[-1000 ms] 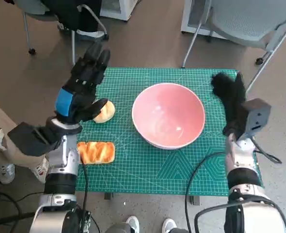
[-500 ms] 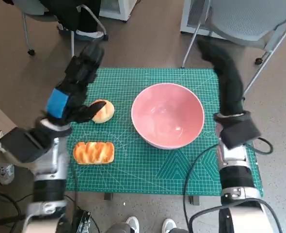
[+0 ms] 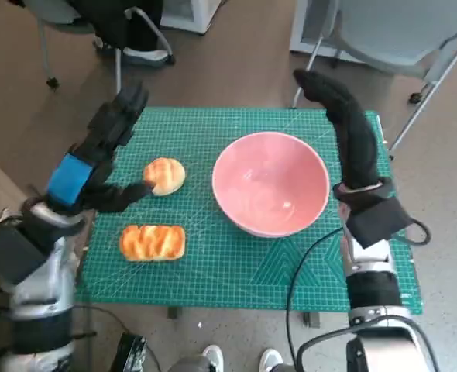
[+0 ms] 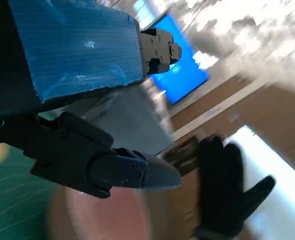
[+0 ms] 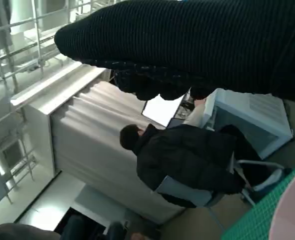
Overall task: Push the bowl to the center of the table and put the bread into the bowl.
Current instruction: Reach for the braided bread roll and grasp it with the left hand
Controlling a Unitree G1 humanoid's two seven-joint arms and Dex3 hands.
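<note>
Bowl [image 3: 270, 184] sits mid-worktop; both robot hands, left [image 3: 97, 159] and right [image 3: 343, 128], hover empty, fingers apart; a clumsy grab could knock the round bread [image 3: 165, 176] away.

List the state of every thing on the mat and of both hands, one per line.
Bowl: upright, empty, near the mat's middle, untouched.
Round bun: on the mat left of the bowl, not held.
Long bread: flat on the mat near the front left, untouched.
Left hand: raised beside the round bun, holding nothing.
Right hand: raised past the bowl's right rim, holding nothing.
Mat: flat on the table.
</note>
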